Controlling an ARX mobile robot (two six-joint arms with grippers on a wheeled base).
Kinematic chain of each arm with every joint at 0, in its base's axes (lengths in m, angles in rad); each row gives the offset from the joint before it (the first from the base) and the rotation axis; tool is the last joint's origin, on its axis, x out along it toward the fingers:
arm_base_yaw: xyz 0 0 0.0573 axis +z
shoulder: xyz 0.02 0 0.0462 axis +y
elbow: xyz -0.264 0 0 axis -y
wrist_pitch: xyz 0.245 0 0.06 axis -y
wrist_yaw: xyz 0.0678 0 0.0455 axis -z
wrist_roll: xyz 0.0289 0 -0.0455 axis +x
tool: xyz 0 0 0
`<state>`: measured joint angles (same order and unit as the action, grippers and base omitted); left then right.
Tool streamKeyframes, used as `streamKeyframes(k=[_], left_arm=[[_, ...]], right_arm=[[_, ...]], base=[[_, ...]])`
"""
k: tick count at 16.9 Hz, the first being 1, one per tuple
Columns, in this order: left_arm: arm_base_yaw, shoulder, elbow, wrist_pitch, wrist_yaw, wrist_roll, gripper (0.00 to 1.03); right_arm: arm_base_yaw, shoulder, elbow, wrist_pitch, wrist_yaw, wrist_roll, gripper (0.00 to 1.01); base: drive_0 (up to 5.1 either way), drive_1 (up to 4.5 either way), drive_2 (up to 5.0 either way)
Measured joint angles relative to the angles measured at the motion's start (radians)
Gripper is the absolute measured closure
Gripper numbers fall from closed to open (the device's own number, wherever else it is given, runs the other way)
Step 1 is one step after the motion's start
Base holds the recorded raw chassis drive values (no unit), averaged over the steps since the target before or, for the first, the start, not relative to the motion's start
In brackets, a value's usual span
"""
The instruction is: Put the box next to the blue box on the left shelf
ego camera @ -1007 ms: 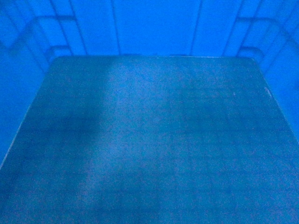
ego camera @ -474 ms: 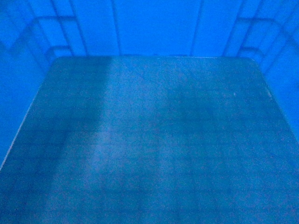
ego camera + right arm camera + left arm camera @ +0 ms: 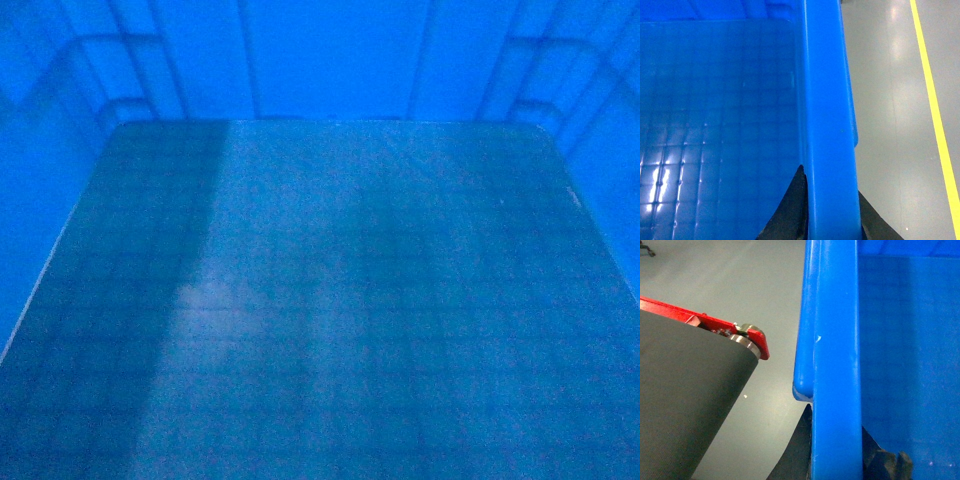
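Observation:
The box [image 3: 330, 300], a large blue plastic crate, fills the whole head view with its glossy grid floor and stepped inner corners. My left gripper [image 3: 836, 450] is shut on the box's left rim [image 3: 835, 340], one black finger outside and one inside the wall. My right gripper [image 3: 832, 210] is shut on the right rim [image 3: 827, 100] in the same way. The box hangs above the grey floor between both arms. The blue box on the left shelf and the shelf itself are out of view.
In the left wrist view a dark grey surface [image 3: 685, 405] with a red edge and a small roller [image 3: 747, 332] lies left of the crate over grey floor [image 3: 740, 280]. A yellow floor line [image 3: 935, 115] runs right of the crate.
The crate stays fixed in the head view. The pale reflection on its floor has shifted and grown brighter at the lower left.

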<state>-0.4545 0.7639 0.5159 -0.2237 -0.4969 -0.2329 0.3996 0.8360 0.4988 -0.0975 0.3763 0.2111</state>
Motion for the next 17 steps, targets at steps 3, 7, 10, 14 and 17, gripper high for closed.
streamKeyframes(k=[3,7,10,14,17], left_arm=[[0.0,0.0,0.0,0.0,0.0,0.0,0.94],[0.0,0.0,0.0,0.0,0.0,0.0,0.94],[0.0,0.0,0.0,0.0,0.0,0.0,0.94],[0.0,0.001,0.0,0.001,0.001,0.0,0.94],[0.0,0.001,0.0,-0.002,0.0,0.0,0.94]], right_arm=[[0.0,0.0,0.0,0.0,0.0,0.0,0.92],[0.0,0.0,0.0,0.0,0.0,0.0,0.92],[0.0,0.0,0.0,0.0,0.0,0.0,0.92],[0.0,0.0,0.0,-0.001,0.003,0.0,0.92],[0.0,0.0,0.0,-0.001,0.003,0.0,0.92]], base=[[-1.7,-1.7,-1.7],[-1.7,-1.7,-1.7],[-1.7,-1.7,-1.7],[-1.3,-1.27,-1.3],[0.0,0.0,0.0]])
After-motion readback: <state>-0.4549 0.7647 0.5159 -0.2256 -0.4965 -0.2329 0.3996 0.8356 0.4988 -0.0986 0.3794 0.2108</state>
